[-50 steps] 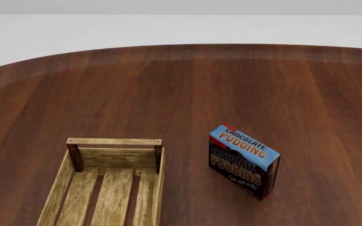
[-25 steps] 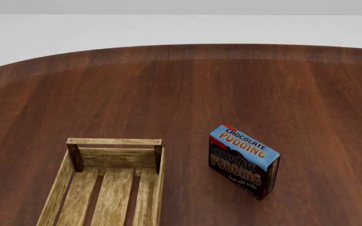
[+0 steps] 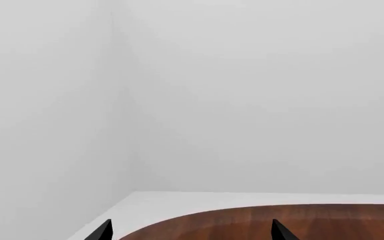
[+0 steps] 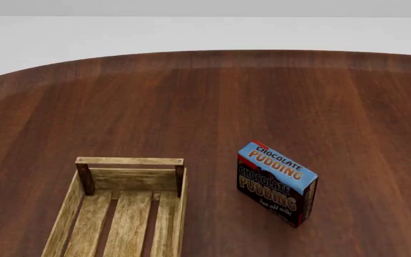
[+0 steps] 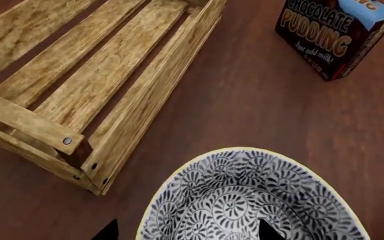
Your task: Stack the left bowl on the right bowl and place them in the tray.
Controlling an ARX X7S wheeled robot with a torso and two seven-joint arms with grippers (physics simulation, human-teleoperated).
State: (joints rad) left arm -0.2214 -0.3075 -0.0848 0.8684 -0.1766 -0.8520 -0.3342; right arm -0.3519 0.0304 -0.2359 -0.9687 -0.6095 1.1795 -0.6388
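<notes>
From the left wrist, only white wall and the edge of the table (image 3: pixel 299 220) are being shown; the left gripper (image 3: pixel 188 234) tips are standing apart, holding nothing.

From the head, the tray (image 4: pixel 130 176) is being seen empty, with the pudding box (image 4: pixel 275 183) near it on its right; no bowl is in view there.

From the right wrist, a patterned bowl (image 5: pixel 252 200) is being framed just beside the tray's corner. The right gripper (image 5: pixel 185 234) is poised over it, its tips spread. The rim should be straddled squarely before closing, and the tray wall avoided.

Your left gripper (image 3: pixel 188 234) shows two black pointed fingertips (image 3: pixel 280 232), your right gripper (image 5: pixel 185 231) matching black tips.
</notes>
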